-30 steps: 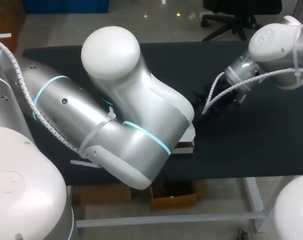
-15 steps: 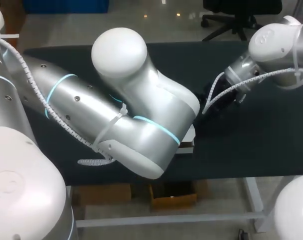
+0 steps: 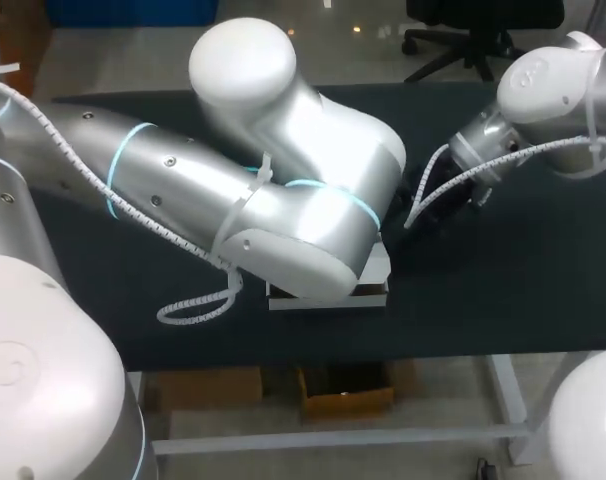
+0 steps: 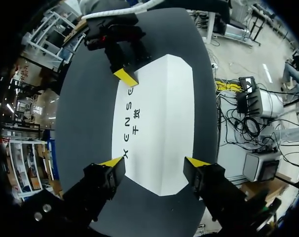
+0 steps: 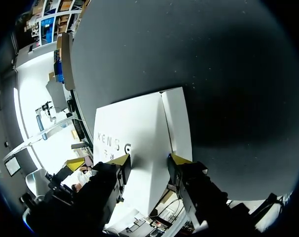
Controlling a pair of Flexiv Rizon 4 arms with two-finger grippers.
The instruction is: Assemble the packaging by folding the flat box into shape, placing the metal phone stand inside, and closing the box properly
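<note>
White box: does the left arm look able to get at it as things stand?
Probably yes. The left gripper hangs open right over the white box, a yellow tip toward each long edge, nothing between. The right gripper is at the box's far end, out of the way.

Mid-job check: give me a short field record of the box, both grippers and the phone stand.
box: white box lies on the black table, looks folded up, not flat
left: left gripper open, fingers astride one end of the box
right: right gripper open, tips at the opposite end
phone stand: not in view
head view: left arm covers most of the box
</note>
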